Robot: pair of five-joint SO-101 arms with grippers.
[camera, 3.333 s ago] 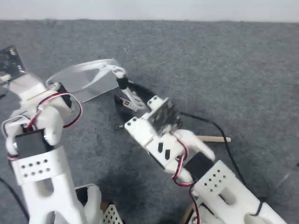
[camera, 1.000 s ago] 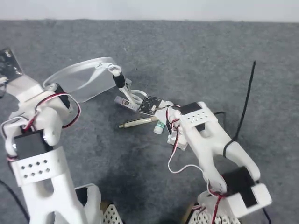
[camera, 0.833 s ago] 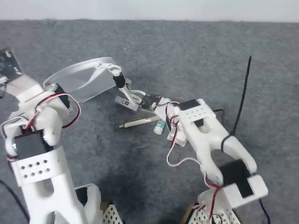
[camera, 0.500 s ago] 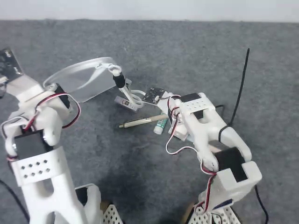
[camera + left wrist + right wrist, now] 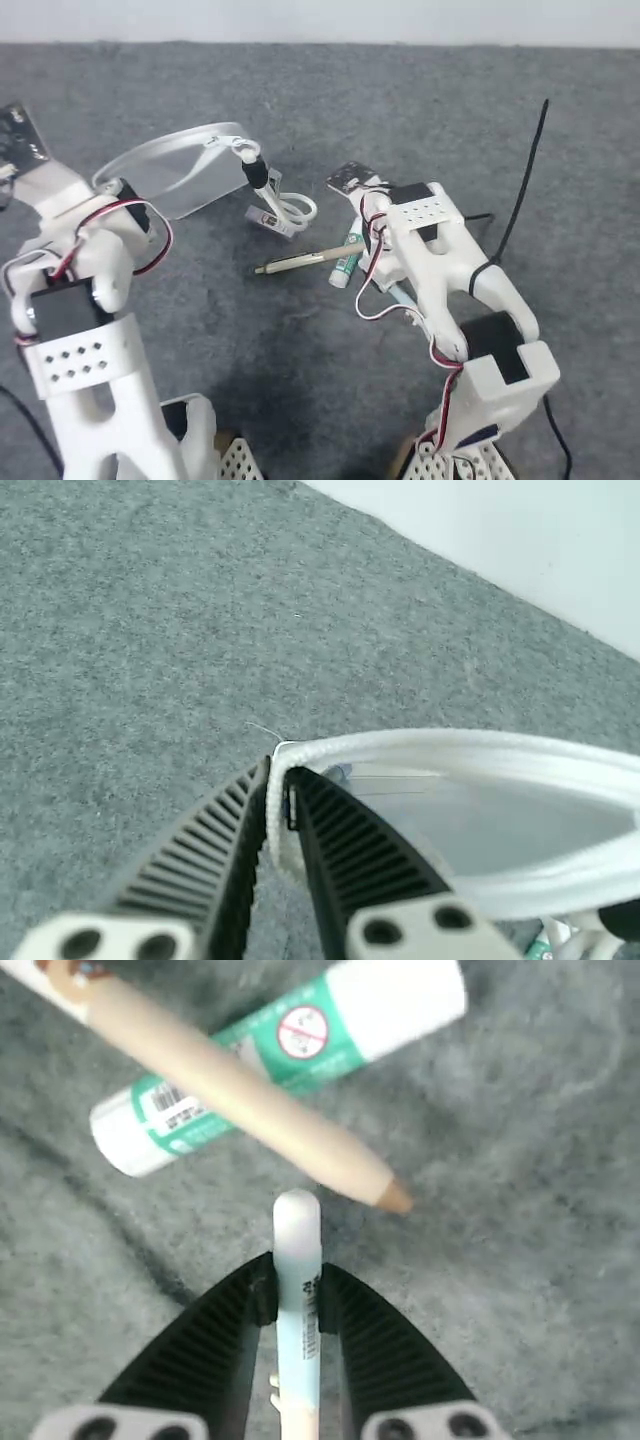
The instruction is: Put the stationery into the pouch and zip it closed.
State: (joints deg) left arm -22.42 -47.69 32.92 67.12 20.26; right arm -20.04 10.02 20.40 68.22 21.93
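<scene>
The clear pouch point(image 5: 175, 170) lies at the far left of the grey mat point(image 5: 450, 120), its white zip rim pinched tight by the left gripper point(image 5: 281, 780). At centre, the right gripper point(image 5: 297, 1278) is clamped on a slim white pen point(image 5: 297, 1230), just beside a beige pen point(image 5: 230, 1095) lying across a green glue stick point(image 5: 330, 1035). Best to lift straight up, clear of both, then feed the pen tip-first into the pouch's mouth.
</scene>
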